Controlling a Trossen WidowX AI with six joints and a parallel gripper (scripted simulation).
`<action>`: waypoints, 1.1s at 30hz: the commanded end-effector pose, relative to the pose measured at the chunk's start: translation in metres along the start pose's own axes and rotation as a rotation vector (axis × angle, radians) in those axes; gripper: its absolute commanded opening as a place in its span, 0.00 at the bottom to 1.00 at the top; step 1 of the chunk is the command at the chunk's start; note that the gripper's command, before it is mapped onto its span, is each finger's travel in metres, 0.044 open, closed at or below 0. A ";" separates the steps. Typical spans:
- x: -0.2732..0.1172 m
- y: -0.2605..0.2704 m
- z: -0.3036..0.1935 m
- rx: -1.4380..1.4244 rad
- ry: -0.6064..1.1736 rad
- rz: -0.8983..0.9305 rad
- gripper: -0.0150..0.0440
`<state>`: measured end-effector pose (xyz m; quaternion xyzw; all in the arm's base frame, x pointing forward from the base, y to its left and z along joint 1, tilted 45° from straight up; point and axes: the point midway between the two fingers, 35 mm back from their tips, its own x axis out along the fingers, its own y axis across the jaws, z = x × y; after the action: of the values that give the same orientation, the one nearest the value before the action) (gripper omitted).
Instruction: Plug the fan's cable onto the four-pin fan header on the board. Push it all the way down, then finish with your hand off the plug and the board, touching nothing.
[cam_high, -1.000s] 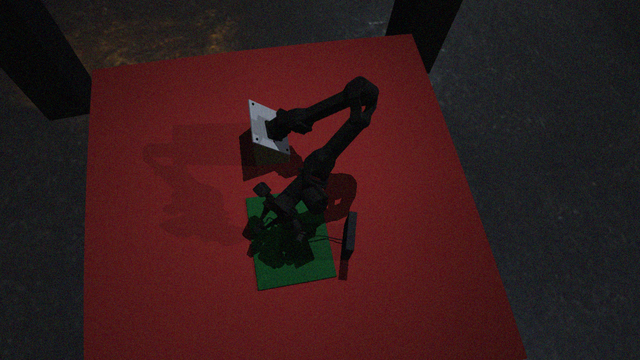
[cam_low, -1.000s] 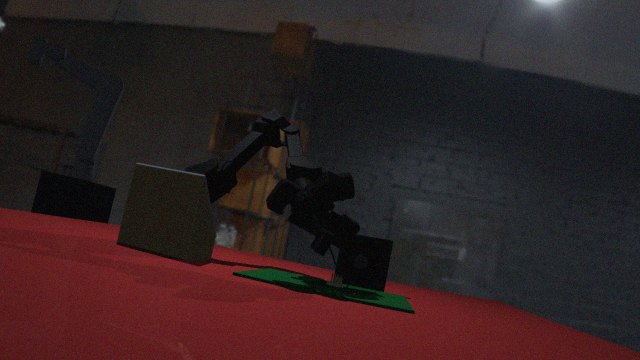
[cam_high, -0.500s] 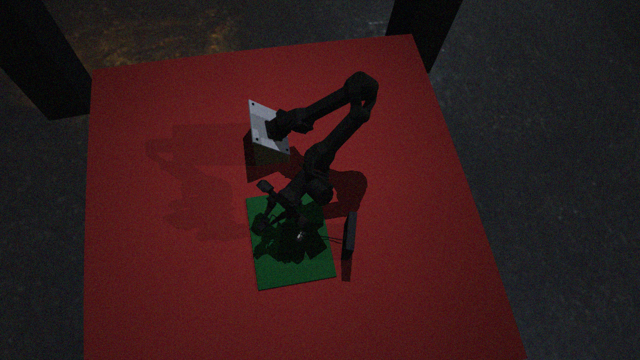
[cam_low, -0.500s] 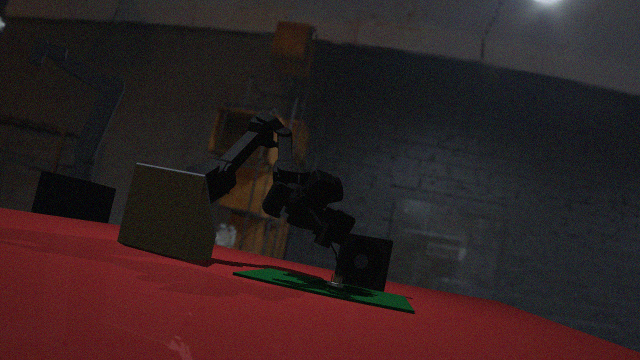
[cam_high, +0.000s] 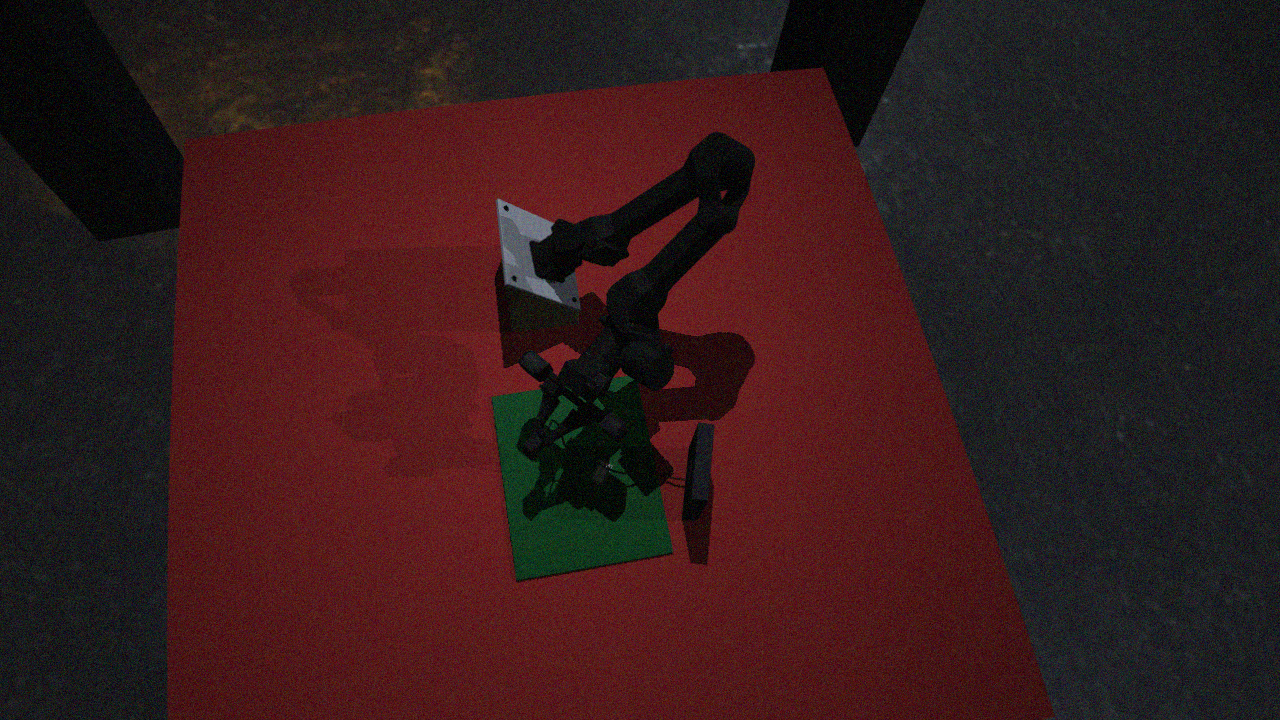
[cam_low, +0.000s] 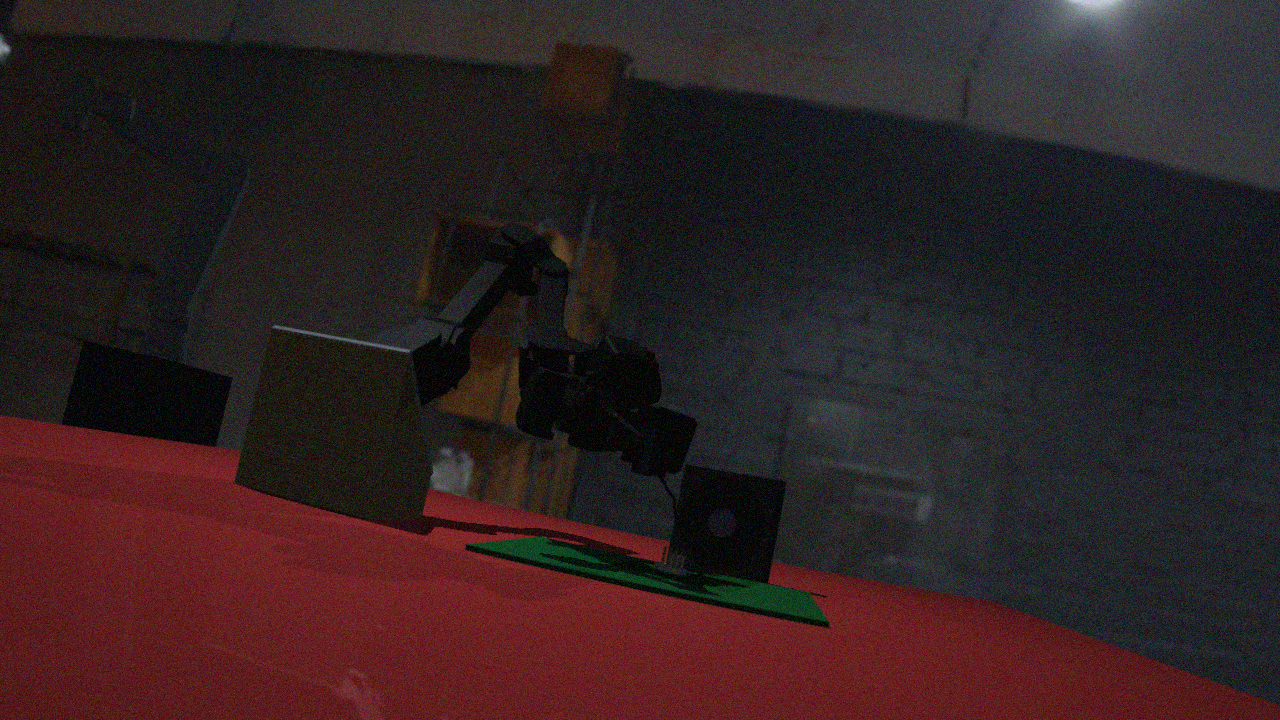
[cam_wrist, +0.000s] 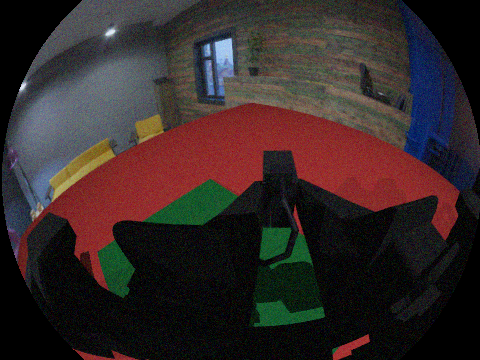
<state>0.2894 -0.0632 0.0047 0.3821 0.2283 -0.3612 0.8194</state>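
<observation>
Apparently, the pincer (cam_high: 572, 428) (cam_low: 657, 447) (cam_wrist: 278, 187) is open above the green board (cam_high: 581, 546) (cam_low: 760, 602) (cam_wrist: 195, 205), with no plug held between its fingers. In the exterior view, that header stands on the board with its pins upward, probably to receive a plug pressed from above. The dark fan (cam_high: 702, 465) (cam_low: 751, 528) stands upright beside the board, likely near enough for its cable (cam_low: 670, 492) (cam_wrist: 296, 229) to reach. We cannot tell whether plug and pins line up. We find no readable brand, label or writing.
</observation>
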 end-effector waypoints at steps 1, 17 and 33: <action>-0.006 -0.002 0.002 0.038 -0.041 0.020 0.25; -0.005 -0.001 0.006 0.021 -0.023 0.016 0.25; -0.006 -0.002 0.007 0.028 -0.028 0.012 0.25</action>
<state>0.2851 -0.0687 0.0135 0.3902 0.2098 -0.3641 0.8192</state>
